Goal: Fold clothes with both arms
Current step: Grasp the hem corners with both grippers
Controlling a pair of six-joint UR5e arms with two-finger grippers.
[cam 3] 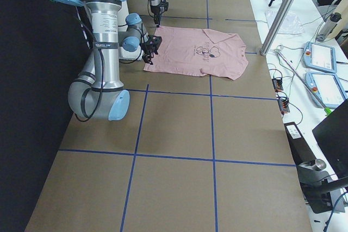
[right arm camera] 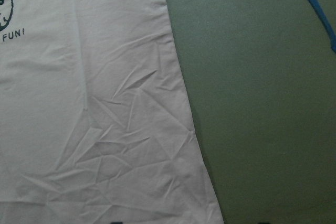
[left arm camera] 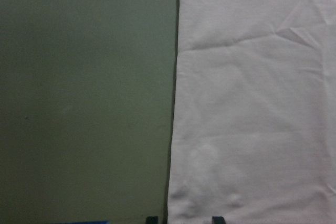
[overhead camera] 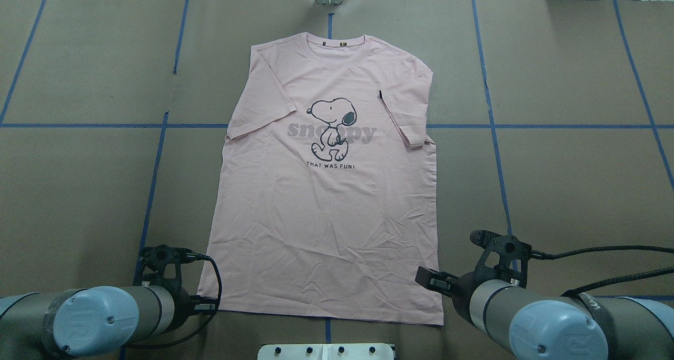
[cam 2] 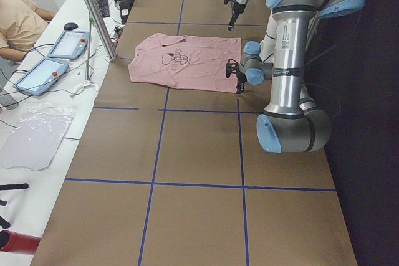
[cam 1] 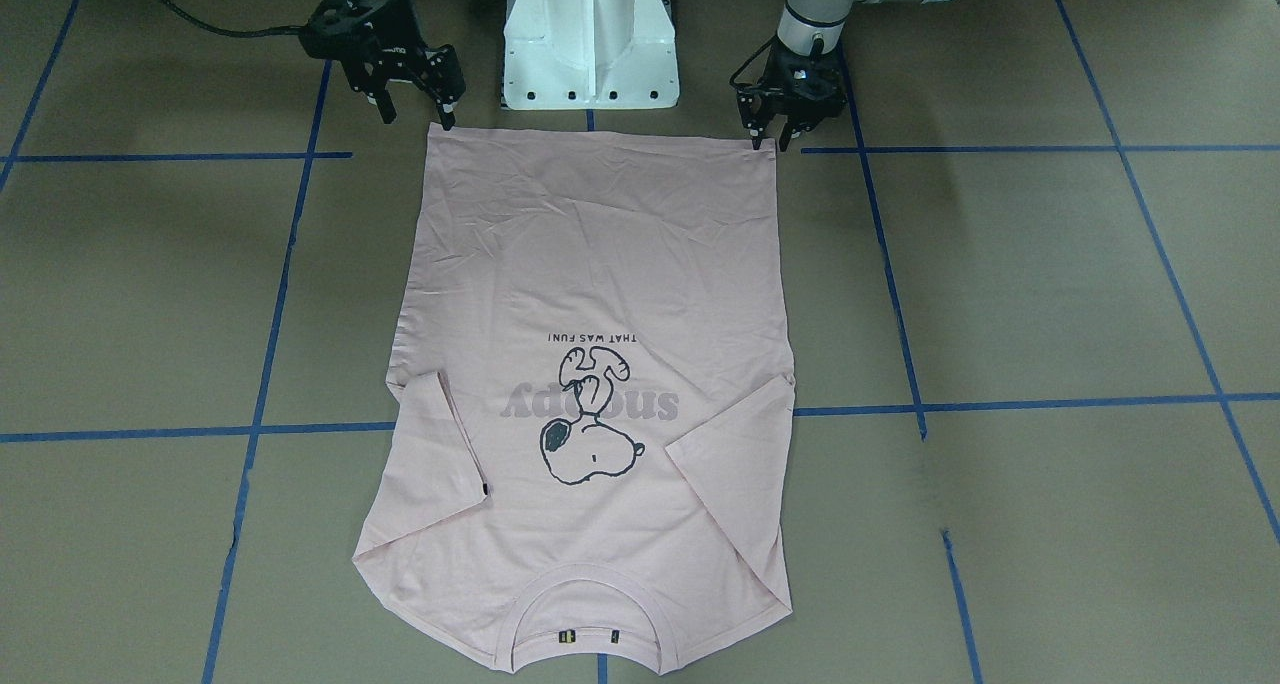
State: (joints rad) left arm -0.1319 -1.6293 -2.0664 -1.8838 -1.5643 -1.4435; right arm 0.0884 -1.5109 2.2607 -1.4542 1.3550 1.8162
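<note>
The pale pink T-shirt (cam 1: 600,264) lies flat and face up on the brown table, hem toward the robot and collar away, both sleeves folded in over the front. It also shows in the overhead view (overhead camera: 326,207). My left gripper (cam 1: 768,142) is open at the hem corner on its side. In the left wrist view (left arm camera: 184,220) its fingertips straddle the shirt's side edge. My right gripper (cam 1: 416,116) is open wide just over the other hem corner. In the right wrist view (right arm camera: 191,222) the shirt's side edge runs between the fingertips. Neither gripper holds cloth.
The white pedestal base (cam 1: 590,44) stands between the arms, just behind the hem. Blue tape lines (cam 1: 1050,404) cross the brown table. At the far edge stand an aluminium post (cam 2: 93,23), tablets (cam 2: 40,73) and a seated person (cam 2: 19,23).
</note>
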